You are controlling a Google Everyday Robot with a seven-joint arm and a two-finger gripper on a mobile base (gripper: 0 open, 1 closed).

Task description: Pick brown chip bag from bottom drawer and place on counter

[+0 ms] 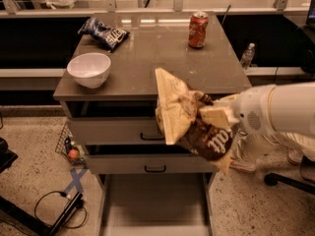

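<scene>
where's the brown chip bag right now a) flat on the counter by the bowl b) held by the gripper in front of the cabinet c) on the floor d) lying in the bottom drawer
B: the gripper is shut on the brown chip bag, holding it in the air at the front of the counter.

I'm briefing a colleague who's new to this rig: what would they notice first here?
The brown chip bag, clamped in the gripper, hangs before the counter's front edge, above the open bottom drawer. Next, the white bowl and red can on the counter.
</scene>
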